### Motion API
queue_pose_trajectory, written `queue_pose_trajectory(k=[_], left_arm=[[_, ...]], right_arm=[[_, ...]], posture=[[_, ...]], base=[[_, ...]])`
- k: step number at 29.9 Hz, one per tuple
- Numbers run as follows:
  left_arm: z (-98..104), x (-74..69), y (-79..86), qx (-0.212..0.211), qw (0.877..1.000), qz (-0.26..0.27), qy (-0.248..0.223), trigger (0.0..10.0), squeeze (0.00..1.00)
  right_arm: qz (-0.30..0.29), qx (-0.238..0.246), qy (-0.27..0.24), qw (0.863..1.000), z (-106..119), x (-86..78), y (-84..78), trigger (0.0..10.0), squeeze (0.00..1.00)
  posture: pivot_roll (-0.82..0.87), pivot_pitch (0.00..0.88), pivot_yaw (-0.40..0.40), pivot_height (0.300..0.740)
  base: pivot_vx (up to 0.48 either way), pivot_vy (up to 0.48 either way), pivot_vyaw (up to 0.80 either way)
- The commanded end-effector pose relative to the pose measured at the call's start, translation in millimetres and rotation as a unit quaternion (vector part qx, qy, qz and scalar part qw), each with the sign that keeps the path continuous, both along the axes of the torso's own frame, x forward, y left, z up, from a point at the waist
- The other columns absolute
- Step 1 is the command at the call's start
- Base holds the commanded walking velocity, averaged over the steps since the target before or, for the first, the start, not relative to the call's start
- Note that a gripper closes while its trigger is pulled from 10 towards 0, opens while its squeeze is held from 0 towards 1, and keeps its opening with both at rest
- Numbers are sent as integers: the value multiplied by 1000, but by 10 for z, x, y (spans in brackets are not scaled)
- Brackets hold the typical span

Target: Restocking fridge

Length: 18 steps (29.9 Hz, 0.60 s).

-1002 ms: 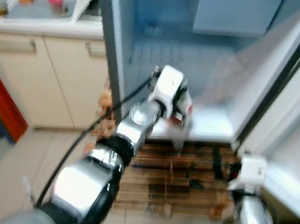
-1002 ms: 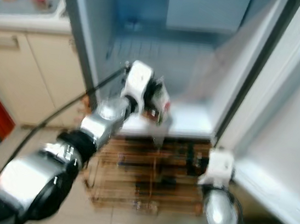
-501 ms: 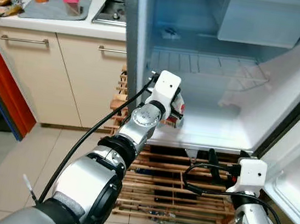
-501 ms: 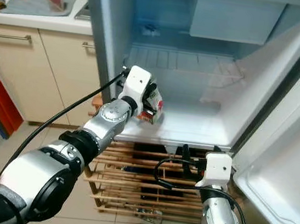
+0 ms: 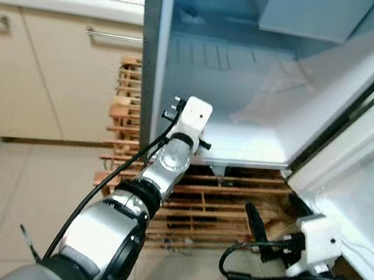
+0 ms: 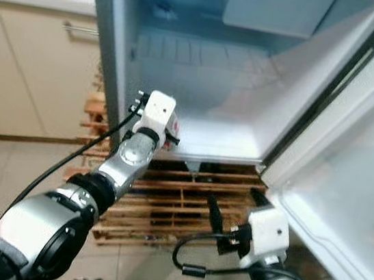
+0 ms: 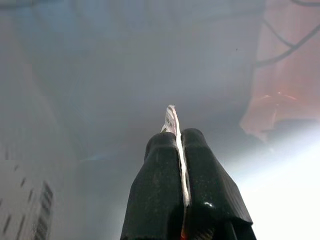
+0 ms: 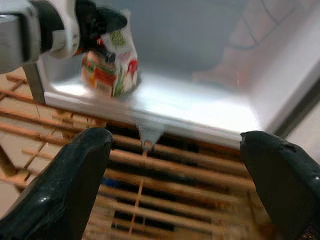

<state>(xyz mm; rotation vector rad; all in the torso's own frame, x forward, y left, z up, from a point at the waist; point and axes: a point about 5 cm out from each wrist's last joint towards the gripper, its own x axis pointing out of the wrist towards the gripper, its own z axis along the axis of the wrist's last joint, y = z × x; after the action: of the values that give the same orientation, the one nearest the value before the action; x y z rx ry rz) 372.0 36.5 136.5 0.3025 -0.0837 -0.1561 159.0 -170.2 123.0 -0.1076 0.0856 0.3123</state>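
1. Left eye view: the open fridge [image 5: 264, 74] takes up the upper middle, its white floor bare at about 3 o'clock from the left arm's wrist. The left gripper [image 5: 203, 144] reaches over the front lip of that floor; its wrist housing covers the fingers, so little of what it carries can be seen. The right gripper [image 5: 253, 221] hangs low at 5 o'clock, above the wooden rack [image 5: 186, 202] under the fridge.

2. Right eye view: a sliver of red and white, the pouch [image 6: 174, 126], peeks out at 3 o'clock of the left wrist housing, just above the fridge floor near its front left corner.

3. Left wrist view: the two black fingers [image 7: 157, 190] are pressed together on a thin white edge of the pouch, which sticks out past their tips. The background is hazy, probably the fridge's inner wall.

4. Right wrist view: the right gripper's fingers [image 8: 60, 195] are spread wide with nothing between them. At 11 o'clock the pouch hangs from the left gripper, pinched at its top seal, its base at or just above the fridge floor.

5. Handling, as a judgement: the pouch looks light, soft and crushable, with a slick film. The flat top seal is the safe place to grip; squeezing the body could burst it, and it may flop over when released.
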Motion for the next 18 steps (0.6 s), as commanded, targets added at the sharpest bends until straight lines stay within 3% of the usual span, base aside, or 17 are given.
queue_pose_trajectory(k=[1, 2, 4, 8, 11, 15, 18], left_arm=[[9, 1, -21, 17, 1000, 5, -6, 10000, 0], [9, 1, -21, 17, 1000, 5, -6, 10000, 0], [216, 45, -51, 38, 997, 15, -70, 10000, 1000], [390, 96, -10, 66, 989, 46, -123, 10000, 1000], [489, 140, 83, 64, 984, 82, -144, 10000, 1000], [506, 169, 197, 54, 981, 119, -143, 10000, 1000], [449, 172, 278, 24, 982, 146, -121, 10000, 1000]], right_arm=[[-5, -3, 0, 1000, 57, -19, -34, 10000, 39], [-5, -3, 0, 1000, 57, -19, -34, 10000, 39], [-12, 0, 13, 1000, 104, -96, -12, 10000, 39], [-17, 2, 21, 1000, 135, -137, 0, 10000, 43], [-19, 3, 26, 999, 134, -147, 2, 10000, 43], [-20, 3, 31, 999, 138, -137, 13, 10000, 43], [-20, 3, 35, 999, 135, -120, 25, 10000, 43]], posture=[[-491, 245, -98, 740], [-491, 245, -98, 740], [-503, 267, -110, 740], [-502, 279, -113, 740], [-499, 280, -114, 740], [-491, 279, -115, 740], [-481, 276, -114, 740]], base=[[0, 0, 0], [0, 0, 0], [0, 0, 0], [0, 0, 0], [0, 0, 0], [0, 0, 0], [0, 0, 0]])
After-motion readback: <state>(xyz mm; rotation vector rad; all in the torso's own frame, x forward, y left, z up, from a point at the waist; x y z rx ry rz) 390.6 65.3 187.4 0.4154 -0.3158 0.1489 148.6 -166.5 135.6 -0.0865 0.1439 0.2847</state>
